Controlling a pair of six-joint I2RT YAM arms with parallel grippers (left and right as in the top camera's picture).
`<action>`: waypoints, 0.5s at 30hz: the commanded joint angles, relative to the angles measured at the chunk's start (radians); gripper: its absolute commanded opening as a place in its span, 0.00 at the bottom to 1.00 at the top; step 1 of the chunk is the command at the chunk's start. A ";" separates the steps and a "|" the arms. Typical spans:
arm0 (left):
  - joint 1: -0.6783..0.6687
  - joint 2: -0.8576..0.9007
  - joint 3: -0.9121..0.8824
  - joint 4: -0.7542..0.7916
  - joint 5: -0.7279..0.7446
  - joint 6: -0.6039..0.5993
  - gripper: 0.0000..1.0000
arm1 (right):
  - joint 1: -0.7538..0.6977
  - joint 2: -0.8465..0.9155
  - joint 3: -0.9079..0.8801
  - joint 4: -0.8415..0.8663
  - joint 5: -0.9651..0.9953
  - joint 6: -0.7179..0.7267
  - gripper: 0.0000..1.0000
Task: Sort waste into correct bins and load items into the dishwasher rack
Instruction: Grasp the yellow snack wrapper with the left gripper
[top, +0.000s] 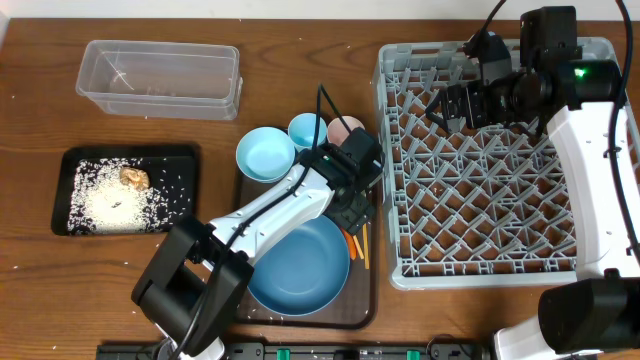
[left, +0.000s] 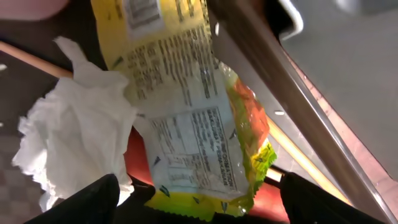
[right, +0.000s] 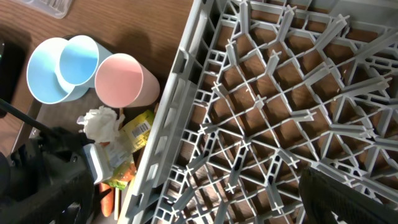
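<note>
**Left fingers spread over the wrapper; right fingers wide above the rack**

Seen from overhead, the grey rack (top: 490, 250) fills the 3 o'clock side of the worktop (top: 30, 270). The clear tub (top: 160, 78) lies at 10 o'clock and the black tray (top: 75, 190) at 9 o'clock. Loose white rice (top: 110, 205) is scattered in the black tray, with the brown food lump (top: 134, 177) on it.

The brown serving tray (top: 365, 300) sits in the middle, touching the rack's 9 o'clock wall. It carries the blue plate (top: 300, 268) at its 6 o'clock end. The light-blue bowl (top: 266, 155), light-blue cup (top: 307, 130) and pink cup (top: 345, 127) are clustered at its 12 o'clock end.

The left fingers (left: 87, 202) are released and stand wide apart, low over the tray's 3 o'clock edge. The yellow-green wrapper (left: 186, 124) has its lower end between them and is not pinched. The crumpled white tissue (left: 74, 143) lies just beside the wrapper, at its 9 o'clock in the left wrist view. It brushes one finger. The orange carrot (right: 107, 202) lies under and beside this waste. A chopstick (left: 311, 163) runs along the tray's rim by the rack.

The right fingers (top: 450, 105) are spread fully and grasp nothing. They hang over the rack's 11 o'clock corner.
</note>
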 joint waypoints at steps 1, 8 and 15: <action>-0.002 -0.006 -0.002 0.013 -0.047 0.024 0.84 | 0.006 -0.010 -0.005 0.005 0.003 -0.007 0.99; 0.001 -0.003 -0.002 0.083 -0.102 0.089 0.93 | 0.006 -0.010 -0.010 0.006 0.003 -0.007 0.99; 0.026 0.056 -0.002 0.143 -0.097 0.100 0.96 | 0.006 -0.010 -0.010 0.006 0.003 -0.007 0.99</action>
